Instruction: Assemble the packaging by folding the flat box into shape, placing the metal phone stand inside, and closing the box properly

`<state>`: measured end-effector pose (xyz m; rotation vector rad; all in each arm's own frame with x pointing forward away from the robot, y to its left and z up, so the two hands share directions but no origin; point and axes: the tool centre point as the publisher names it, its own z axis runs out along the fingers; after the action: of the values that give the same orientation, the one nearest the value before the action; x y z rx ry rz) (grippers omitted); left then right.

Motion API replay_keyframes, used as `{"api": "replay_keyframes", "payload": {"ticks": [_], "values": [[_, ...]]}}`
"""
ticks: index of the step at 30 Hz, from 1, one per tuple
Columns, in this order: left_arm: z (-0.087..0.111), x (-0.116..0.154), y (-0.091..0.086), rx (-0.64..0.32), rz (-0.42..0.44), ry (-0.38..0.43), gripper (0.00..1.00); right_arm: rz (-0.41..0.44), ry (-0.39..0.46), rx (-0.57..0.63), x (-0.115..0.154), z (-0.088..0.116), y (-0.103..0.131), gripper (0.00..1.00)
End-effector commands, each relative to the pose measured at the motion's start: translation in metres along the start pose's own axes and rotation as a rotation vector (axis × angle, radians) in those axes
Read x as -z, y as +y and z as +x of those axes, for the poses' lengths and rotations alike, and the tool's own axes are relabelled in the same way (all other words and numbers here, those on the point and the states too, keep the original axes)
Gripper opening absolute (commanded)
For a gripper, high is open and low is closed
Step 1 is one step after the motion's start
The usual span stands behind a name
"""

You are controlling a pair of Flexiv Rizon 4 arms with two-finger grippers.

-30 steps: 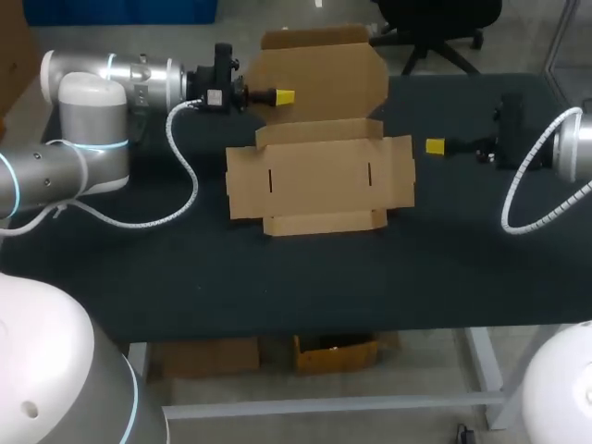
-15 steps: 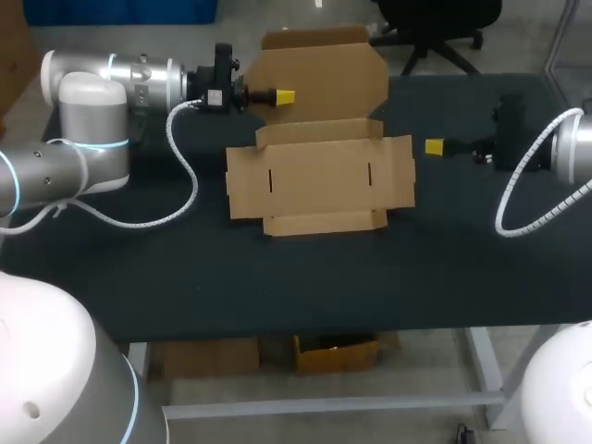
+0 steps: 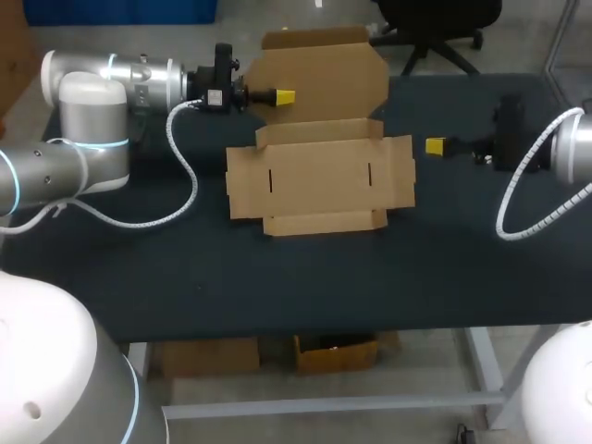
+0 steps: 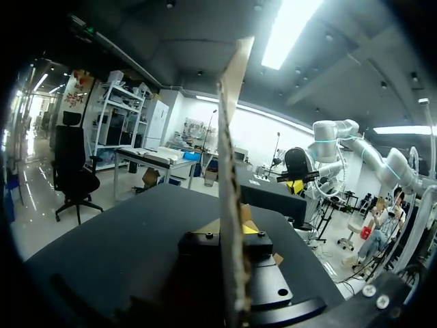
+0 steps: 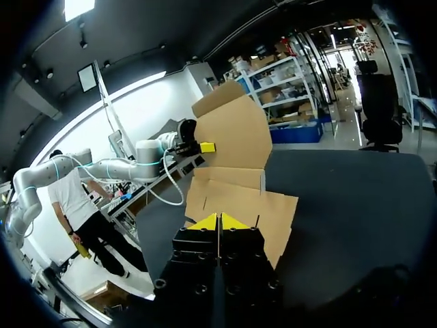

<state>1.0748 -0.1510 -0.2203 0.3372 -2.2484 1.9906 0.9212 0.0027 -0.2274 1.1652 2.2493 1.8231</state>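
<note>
**A:** Quick check on the cardboard box, whereabouts?

**B:** Dead centre of the head view, lying mostly flat and unfolded on the dark bench. Side flaps spread out to the left and right. Only the big lid flap standing up, at the top middle of the frame along the far side of the box.

**A:** And the left tool?

**B:** Coming in from the upper left, yellow tip right at the left edge of that raised lid flap. From the left wrist: cardboard seen edge-on, running straight up out from between the fingers, with a sliver of yellow peeking out beside it. Clamped on the lid flap, by the look of it.

**A:** Right tool?

**B:** Right of centre in the head view, pointing at the box, just beside the right-hand flap but not touching it. From the right wrist: both yellow tips pressed together tip to tip, so closed and holding nothing. Box flat on the bench just ahead of it, lid flap upright beyond that, and the left tool pinching the flap's edge.
</note>
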Motion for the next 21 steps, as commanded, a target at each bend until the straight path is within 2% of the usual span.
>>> {"api": "replay_keyframes", "payload": {"ticks": [1,12,21], "values": [[-0.001,0.0,0.0,-0.001,0.002,0.004,0.0,-0.034,-0.052,0.033,0.011,0.016,-0.01,0.0],[0.016,-0.008,-0.006,-0.108,-0.015,-0.029,0.0,-0.076,-0.126,0.135,0.039,0.043,-0.035,0.0],[0.027,-0.014,-0.011,-0.192,-0.033,-0.037,0.0,-0.095,-0.148,0.163,0.05,0.053,-0.056,0.0]]}}
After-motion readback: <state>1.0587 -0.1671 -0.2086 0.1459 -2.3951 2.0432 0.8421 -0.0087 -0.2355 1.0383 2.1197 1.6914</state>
